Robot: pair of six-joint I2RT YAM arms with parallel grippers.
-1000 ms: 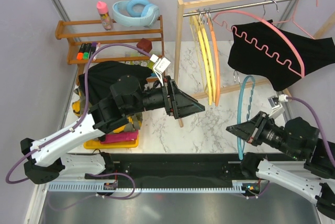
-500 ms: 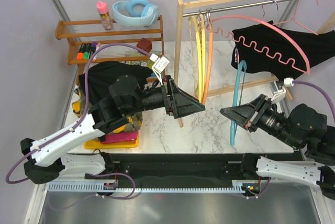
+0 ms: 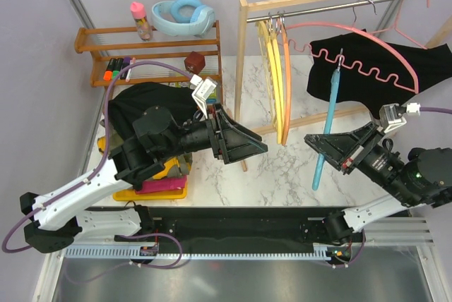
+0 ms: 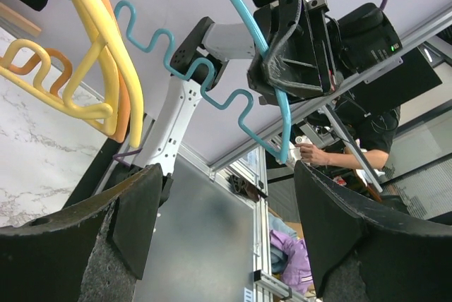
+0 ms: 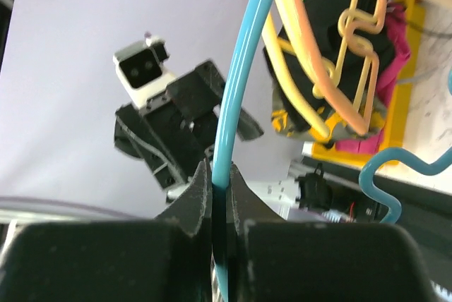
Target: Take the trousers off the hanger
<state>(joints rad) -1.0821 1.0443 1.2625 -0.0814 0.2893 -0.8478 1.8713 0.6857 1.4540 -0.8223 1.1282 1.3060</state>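
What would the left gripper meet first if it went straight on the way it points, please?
Most likely the blue hanger held by the right gripper; the left gripper frames it between its open jaws. The yellow hangers hang aside, though depth is unclear.

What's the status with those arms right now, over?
Right gripper shut on blue hanger. Left gripper open, empty. Black trousers hang at the rail, not yet off. Held hanger overlaps them.
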